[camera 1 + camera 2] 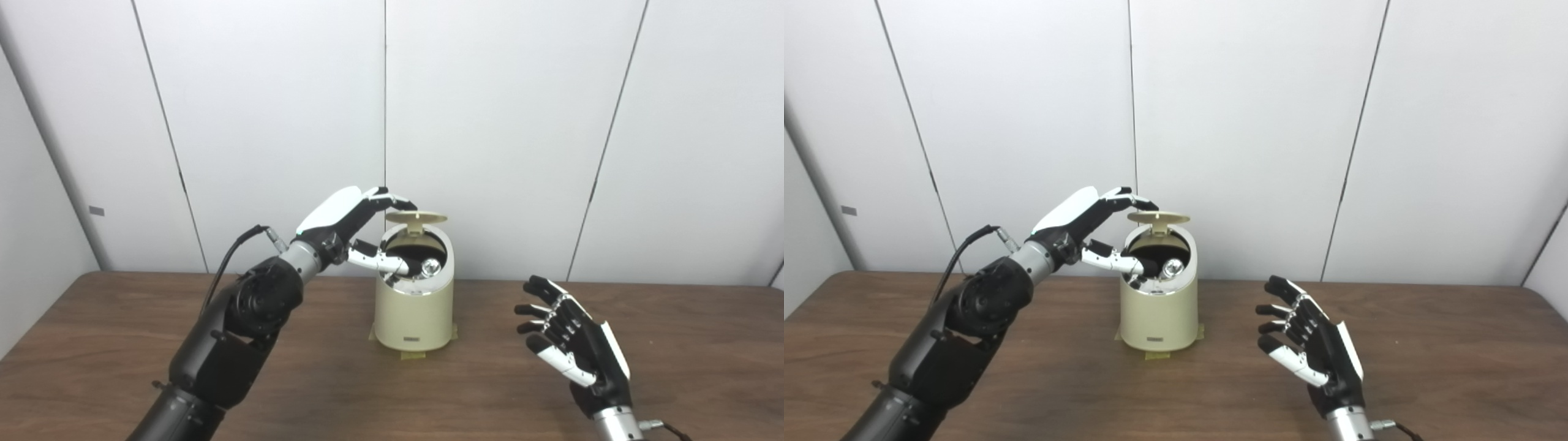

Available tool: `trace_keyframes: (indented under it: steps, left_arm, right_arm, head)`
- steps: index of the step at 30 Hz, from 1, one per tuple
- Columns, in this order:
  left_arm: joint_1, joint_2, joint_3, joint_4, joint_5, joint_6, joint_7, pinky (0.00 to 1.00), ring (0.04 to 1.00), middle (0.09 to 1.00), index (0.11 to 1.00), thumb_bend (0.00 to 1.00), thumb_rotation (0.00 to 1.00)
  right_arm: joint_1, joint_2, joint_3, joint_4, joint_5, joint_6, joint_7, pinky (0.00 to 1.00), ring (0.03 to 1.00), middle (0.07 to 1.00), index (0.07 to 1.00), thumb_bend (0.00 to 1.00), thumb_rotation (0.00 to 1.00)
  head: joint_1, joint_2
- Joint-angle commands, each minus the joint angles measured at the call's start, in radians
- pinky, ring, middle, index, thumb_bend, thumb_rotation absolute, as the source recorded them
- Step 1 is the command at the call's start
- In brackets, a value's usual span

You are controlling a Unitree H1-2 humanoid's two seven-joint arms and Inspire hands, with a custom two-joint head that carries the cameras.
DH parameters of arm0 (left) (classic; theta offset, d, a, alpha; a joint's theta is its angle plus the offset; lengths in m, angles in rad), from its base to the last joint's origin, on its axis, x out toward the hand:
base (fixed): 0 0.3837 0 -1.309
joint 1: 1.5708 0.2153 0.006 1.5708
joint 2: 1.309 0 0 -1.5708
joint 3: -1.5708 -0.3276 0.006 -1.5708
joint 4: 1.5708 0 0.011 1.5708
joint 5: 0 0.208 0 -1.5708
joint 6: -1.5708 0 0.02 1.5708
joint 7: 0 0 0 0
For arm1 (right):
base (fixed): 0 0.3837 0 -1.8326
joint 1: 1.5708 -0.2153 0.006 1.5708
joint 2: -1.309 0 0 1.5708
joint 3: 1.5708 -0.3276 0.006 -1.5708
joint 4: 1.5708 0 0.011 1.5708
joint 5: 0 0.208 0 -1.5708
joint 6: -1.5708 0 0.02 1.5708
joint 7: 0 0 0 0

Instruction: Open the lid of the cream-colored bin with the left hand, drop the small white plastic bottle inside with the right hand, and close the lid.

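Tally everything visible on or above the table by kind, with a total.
Cream-colored cylindrical bin, round lid raised: 1
Shiny object inside the bin, possibly the bottle, unclear: 1
Robot hands: 2, left hand at the lid, right hand open and empty
Brown wooden table: 1
Total: 5

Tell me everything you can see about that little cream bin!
The cream bin is a small round tub, smooth like plastic, standing upright on the brown table near the wall. Its round lid is lifted up on a hinge at the back, so the dark inside shows, with something shiny in there. The left hand is at the lid's edge, its thumb by the shiny rim. Tape shows at its base.
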Motion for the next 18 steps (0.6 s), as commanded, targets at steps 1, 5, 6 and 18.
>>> trace_keyframes:
  steps: [1, 5, 6, 18]
  left_arm:
    - [-0.048, 0.023, 0.008, -0.041, 0.009, -0.018, 0.001, 0.99, 1.0, 0.864, 0.82, 0.91, 0.44]
    - [-0.042, 0.041, -0.01, -0.065, 0.03, -0.032, -0.025, 0.98, 1.0, 0.859, 0.823, 0.92, 0.45]
    - [-0.041, 0.044, -0.014, -0.067, 0.034, -0.033, -0.031, 0.99, 1.0, 0.858, 0.822, 0.93, 0.44]
    - [-0.012, 0.075, -0.06, -0.062, 0.108, -0.079, -0.06, 1.0, 1.0, 0.859, 0.825, 0.94, 0.43]
  right_arm:
    - [-0.021, 0.009, 0.001, -0.04, -0.007, -0.008, -0.012, 0.55, 0.688, 0.821, 0.806, 0.87, 0.47]
    - [-0.025, 0.013, -0.001, -0.035, -0.01, -0.002, -0.016, 0.55, 0.69, 0.814, 0.804, 0.87, 0.46]
    - [-0.027, 0.014, -0.002, -0.032, -0.01, -0.002, -0.016, 0.55, 0.689, 0.813, 0.803, 0.88, 0.46]
    - [-0.017, 0.025, -0.002, -0.081, -0.013, 0.038, -0.019, 0.54, 0.694, 0.818, 0.806, 0.86, 0.45]
  head:
    - [-0.001, 0.003]
    - [-0.008, 0.004]
    - [-0.009, 0.005]
    - [-0.019, 0.014]
